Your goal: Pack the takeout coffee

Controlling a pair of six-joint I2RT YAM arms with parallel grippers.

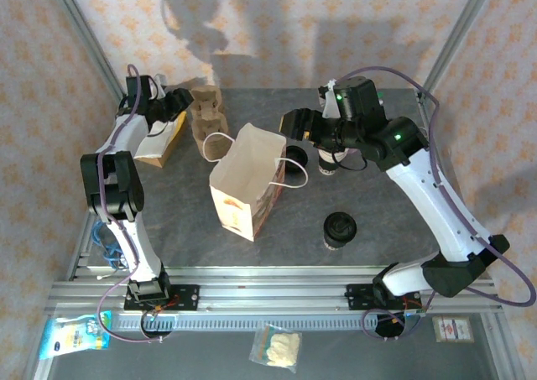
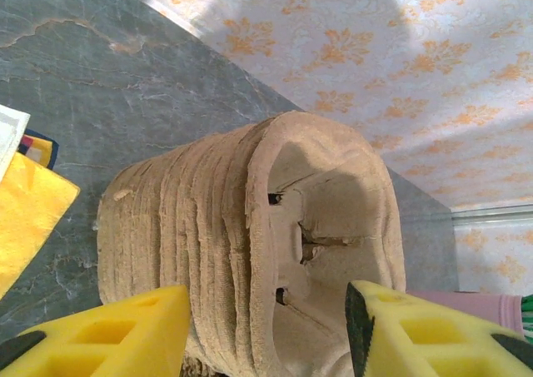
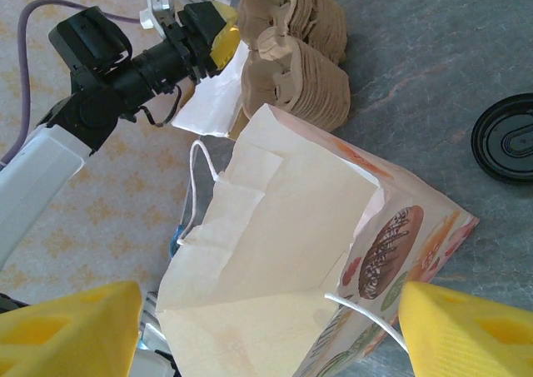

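**Bag** [image 1: 245, 181]: I take this as my reference. It stands upright mid-table with white loop handles. From the right wrist view its top is wide open, and it looks empty inside.

**Tray stack** [image 1: 206, 111]: brown pulp trays nested together behind the bag on its left. Nothing sits in the cup wells that the left wrist view shows.

**Packet** [image 1: 161, 138]: yellow and white, left of the bag and beside the tray stack.

**Left gripper** [image 2: 266, 314]: on the far-left side of the bag. Its yellow fingers are about half open and hold nothing, and the tray stack lies just ahead of them.

**Right gripper** [image 3: 266, 331]: above the bag's right rear corner, spread wide and holding nothing.

**Coffee** [image 1: 339, 231]: it stands upright on the table to the right of the bag and nearer the arm bases, apart from both grippers. Its black lid is on, so the contents are unseen.

**Pink cup** [image 1: 325, 165]: right of the bag and partly hidden under the right arm. A bit of green shows at its mouth in the left wrist view.

**Loose lid** [image 3: 506, 137]: black and flat on the table near the bag.
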